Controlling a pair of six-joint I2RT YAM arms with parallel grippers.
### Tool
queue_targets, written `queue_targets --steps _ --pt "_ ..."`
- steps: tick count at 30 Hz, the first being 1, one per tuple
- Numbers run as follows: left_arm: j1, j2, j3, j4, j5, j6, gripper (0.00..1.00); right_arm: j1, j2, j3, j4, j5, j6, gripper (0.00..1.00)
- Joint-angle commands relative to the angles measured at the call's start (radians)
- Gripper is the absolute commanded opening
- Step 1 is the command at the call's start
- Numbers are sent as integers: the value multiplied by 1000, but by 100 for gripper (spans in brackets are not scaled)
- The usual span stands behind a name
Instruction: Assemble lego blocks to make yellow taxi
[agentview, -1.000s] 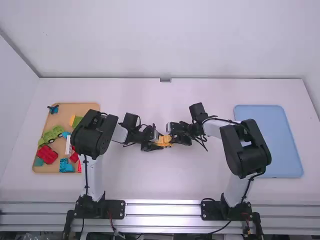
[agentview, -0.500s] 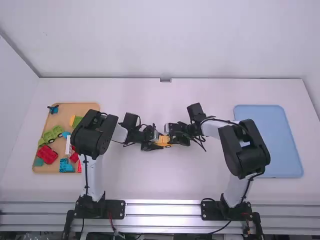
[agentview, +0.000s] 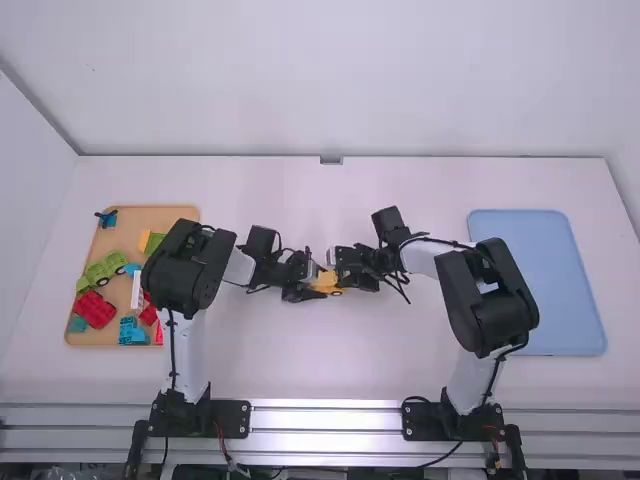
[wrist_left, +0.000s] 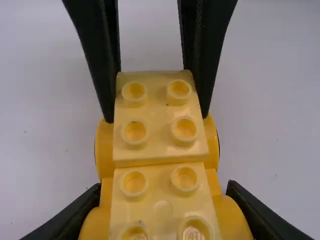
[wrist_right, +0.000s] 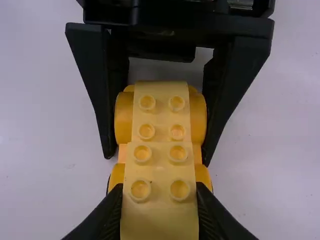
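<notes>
Pinching wheeled yellow base (wrist_right: 198, 120), left end effector (agentview: 320, 285), gripping yellow block (wrist_left: 159, 112), right end effector (agentview: 340, 275)

High view down from above and behind the arms, both wrist views close-up, sharing the table's middle.

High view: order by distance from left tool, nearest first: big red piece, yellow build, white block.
1. Yellow build: between left tool's fingers
2. White block: on tan tray, view's left
3. Big red piece: same tray, farther left
</notes>
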Motion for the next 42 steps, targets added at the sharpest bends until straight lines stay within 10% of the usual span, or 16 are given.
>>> queue_targets --steps 1,12,17,23,30,42 --pt "-8 29 -7 -3 0 11 25 0 21 13 -22 -3 1 13" --pt "-8 29 -7 -4 1 11 26 -1 21 16 -5 -5 23 58" --pt "-8 29 -7 -4 0 11 26 -3 21 17 -6 -5 33 61" --pt "-8 29 -8 -4 0 10 26 -59 20 16 -14 -78 33 54" --pt "-8 29 -6 -3 0 11 26 -100 20 15 -26 -106 21 20" --pt "-8 29 -6 -3 1 11 25 -27 20 15 -53 -38 -49 7"
